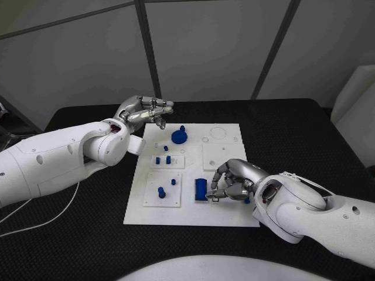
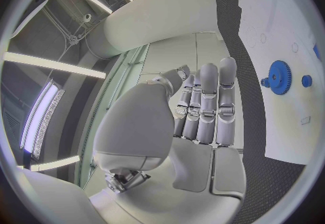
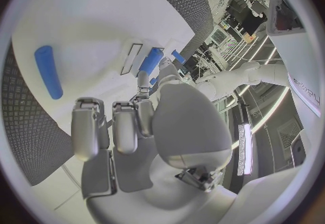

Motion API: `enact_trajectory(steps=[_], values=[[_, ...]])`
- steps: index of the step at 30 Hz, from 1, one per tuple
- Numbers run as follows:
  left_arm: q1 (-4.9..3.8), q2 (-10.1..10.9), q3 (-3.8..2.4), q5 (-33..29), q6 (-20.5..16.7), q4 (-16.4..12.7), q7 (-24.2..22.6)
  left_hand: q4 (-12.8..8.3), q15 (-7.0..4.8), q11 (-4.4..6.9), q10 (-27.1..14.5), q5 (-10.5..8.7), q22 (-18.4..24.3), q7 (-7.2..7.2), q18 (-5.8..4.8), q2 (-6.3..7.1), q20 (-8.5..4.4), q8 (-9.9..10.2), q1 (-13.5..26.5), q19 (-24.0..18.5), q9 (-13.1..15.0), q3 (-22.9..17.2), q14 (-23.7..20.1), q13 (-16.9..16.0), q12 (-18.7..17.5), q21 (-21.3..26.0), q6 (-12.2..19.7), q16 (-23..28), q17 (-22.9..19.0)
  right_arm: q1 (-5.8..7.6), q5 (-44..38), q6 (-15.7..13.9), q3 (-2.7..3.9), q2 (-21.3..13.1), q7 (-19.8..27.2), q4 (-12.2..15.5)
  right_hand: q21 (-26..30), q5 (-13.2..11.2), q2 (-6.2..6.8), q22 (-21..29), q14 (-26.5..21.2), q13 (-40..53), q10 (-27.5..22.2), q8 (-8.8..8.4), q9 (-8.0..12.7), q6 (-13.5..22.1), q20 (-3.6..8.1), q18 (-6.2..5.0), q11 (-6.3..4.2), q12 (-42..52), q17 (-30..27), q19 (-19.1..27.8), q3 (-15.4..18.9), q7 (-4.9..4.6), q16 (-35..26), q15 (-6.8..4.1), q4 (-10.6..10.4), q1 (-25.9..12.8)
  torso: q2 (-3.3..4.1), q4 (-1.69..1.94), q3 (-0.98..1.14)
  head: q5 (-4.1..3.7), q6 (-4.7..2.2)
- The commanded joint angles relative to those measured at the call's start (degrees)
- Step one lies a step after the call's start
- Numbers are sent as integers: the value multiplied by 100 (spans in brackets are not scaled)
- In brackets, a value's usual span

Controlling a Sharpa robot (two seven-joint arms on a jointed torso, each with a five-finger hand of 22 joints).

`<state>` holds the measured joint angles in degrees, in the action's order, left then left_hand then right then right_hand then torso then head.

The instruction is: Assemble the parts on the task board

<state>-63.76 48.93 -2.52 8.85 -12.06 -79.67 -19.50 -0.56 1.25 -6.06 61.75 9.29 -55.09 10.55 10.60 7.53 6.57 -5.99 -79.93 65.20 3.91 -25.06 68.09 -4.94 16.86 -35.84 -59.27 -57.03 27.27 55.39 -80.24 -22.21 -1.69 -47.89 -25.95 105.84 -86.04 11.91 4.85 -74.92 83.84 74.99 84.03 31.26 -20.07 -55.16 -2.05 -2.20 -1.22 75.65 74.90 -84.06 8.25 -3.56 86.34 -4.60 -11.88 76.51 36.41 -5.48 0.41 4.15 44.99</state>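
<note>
The white task board (image 1: 224,215) lies mid-table. A blue gear (image 1: 179,136) (image 2: 278,76) stands near its far edge, with small blue pegs (image 1: 163,158) just nearer. More pegs (image 1: 162,192) stand in the near left plate. My left hand (image 1: 145,111) (image 2: 203,107) hovers above the board's far left corner and holds nothing. My right hand (image 1: 234,178) (image 3: 135,126) moves over the near right part. Its fingertips (image 3: 143,80) are well above a low blue block (image 1: 201,188) (image 3: 150,61). They do not grip it. A blue cylinder (image 3: 49,71) lies loose beside the hand.
The black table (image 1: 297,134) surrounds the board, with bare surface to the right and at the back. Empty round recesses (image 1: 218,133) mark the board's far right part. A white cable (image 1: 53,211) trails on the table near the left arm.
</note>
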Motion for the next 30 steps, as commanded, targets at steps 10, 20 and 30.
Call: enact_trajectory(steps=[10,20,30], values=[[-7,38,-3,-18,43,-36,-18,-13,10,-11,-39,-9,8,-10,-13,-2,35,12,36,-3,-9,29,-26,-8,18,20,39,23,-9,17,916,-541,15,-985,581,270,228,541,-493,-761,400,132,-123,-1133,525,142,-183,-8,247,-438,453,66,-120,-243,-226,194,-75,399,3,-11,-11,-87,-15],[2,54,-2,-18,39,-84,-25,-17,12,-14,-44,-9,10,-6,-14,-1,36,14,35,-2,-9,31,-26,-8,20,24,44,22,-12,14,288,-391,14,-1370,127,324,195,626,-484,-812,412,150,-75,-1510,673,-461,-131,7,156,-428,491,16,13,-137,-213,132,-161,430,9,-40,7,-240,-20],[37,63,-1,-18,54,-89,-32,-17,12,-14,-44,-9,10,-6,-14,-1,36,14,35,-2,-9,31,-26,-8,20,24,44,22,-12,-2,-363,-190,9,-1337,-390,310,178,664,-330,-838,415,148,-60,-1578,621,-736,-94,15,107,-447,498,-9,221,-73,-215,91,-303,277,6,-22,0,-347,-2]])
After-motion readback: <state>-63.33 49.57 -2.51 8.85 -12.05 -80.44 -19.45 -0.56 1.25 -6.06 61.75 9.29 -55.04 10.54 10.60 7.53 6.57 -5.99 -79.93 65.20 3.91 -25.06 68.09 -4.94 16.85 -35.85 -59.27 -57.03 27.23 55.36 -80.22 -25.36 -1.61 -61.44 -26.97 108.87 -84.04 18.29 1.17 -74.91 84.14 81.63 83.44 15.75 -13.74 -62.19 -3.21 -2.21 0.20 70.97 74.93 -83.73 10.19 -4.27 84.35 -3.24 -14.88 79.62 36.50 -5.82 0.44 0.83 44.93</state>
